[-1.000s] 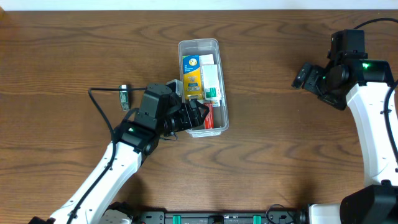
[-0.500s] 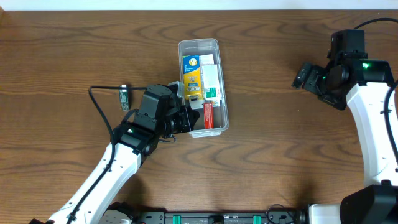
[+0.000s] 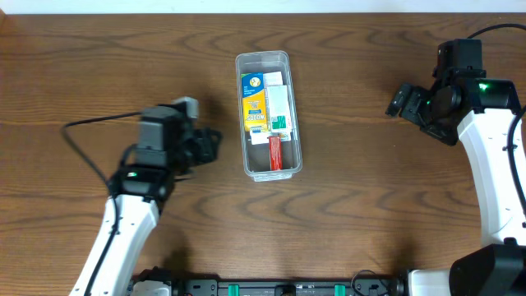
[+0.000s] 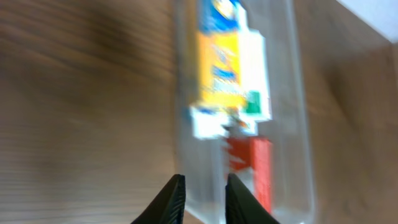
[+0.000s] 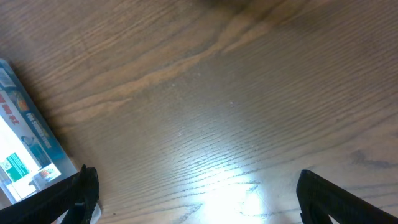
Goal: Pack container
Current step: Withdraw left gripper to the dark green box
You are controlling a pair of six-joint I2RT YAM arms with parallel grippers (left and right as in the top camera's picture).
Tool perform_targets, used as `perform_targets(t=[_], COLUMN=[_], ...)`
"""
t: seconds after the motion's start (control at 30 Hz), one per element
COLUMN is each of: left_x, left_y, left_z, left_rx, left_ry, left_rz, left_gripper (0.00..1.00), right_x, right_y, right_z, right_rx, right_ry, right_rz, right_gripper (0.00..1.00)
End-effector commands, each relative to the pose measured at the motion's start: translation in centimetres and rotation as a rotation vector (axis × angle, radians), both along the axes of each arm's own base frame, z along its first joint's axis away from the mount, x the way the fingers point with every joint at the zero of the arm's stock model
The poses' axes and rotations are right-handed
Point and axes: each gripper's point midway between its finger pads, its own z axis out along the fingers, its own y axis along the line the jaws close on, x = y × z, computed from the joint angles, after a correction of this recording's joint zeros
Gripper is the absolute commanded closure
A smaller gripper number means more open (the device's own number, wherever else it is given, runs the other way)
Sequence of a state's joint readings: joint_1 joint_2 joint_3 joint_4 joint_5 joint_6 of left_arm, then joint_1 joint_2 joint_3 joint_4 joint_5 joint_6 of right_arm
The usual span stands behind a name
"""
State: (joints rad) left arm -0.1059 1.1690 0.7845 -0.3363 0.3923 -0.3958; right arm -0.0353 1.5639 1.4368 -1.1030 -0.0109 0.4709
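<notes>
Left gripper (image 4: 204, 186) stood narrowly parted, empty, 9 o'clock of container (image 3: 256, 164); right gripper (image 5: 196, 193) spread wide, empty. Risk was low approach clipping rim, shoving container.

Quick rundown of my cams. The overhead one sits high and looks straight down, wide enough to take in the table (image 3: 370, 66) with the container (image 3: 269, 115) around 12 o'clock of centre.

The left wrist cam rides right behind my left gripper (image 4: 204, 199). The tips poke in at 6 o'clock, and it's looking close and blurry along the container.

The right wrist cam hangs near the table facing down, with my right gripper (image 5: 196, 190) spread across the bottom edge. It only catches a container corner at 8 o'clock.

So the container is the bit all three views share.
</notes>
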Motion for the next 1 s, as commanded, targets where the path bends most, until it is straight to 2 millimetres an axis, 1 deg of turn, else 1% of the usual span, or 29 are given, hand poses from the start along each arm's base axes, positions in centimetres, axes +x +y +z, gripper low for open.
perform_targets(t=[0.0,0.03,0.1,0.17,0.3,0.4,0.53,0.67,0.83,0.97], left_x=[1.3,1.4,1.6,1.9,2.6,3.6,4.3,5.2,5.6,5.9], left_y=[4.5,6.0,8.2,10.1,12.2,12.9,14.3,14.4,14.2,14.2], left_z=[0.5,0.1,-0.9,-2.1,-3.9,-5.0,-6.0,-7.0,-9.0,-9.6], left_rx=[0.135,0.175,0.243,0.322,0.452,0.52,0.593,0.613,0.605,0.604], left_ry=[-0.049,-0.039,-0.018,0.011,0.041,0.039,0.05,0.045,0.075,0.077], left_rz=[0.078,0.114,0.153,0.18,0.202,0.176,0.202,0.18,0.161,0.156], left_gripper=[0.73,0.72,0.67,0.57,0.33,0.24,0.23,0.23,0.22,0.22], right_x=[0.0,0.0,0.0,0.0,0.0,0.0,0.0,0.0,0.0,0.0], right_y=[-0.2,-0.2,-0.2,-0.2,-0.2,-0.2,-0.2,-0.2,-0.2,-0.2], right_z=[0.4,0.4,0.4,0.4,0.4,0.4,0.4,0.4,0.4,0.4], right_rx=[0.003,0.003,0.003,0.003,0.003,0.003,0.003,0.003,0.003,0.003], right_ry=[-0.01,-0.01,-0.01,-0.01,-0.01,-0.01,-0.01,-0.01,-0.01,-0.01], right_rz=[-0.013,-0.013,-0.013,-0.013,-0.013,-0.013,-0.013,-0.013,-0.013,-0.013], right_gripper=[0.01,0.01,0.01,0.01,0.01,0.01,0.01,0.01,0.01,0.01])
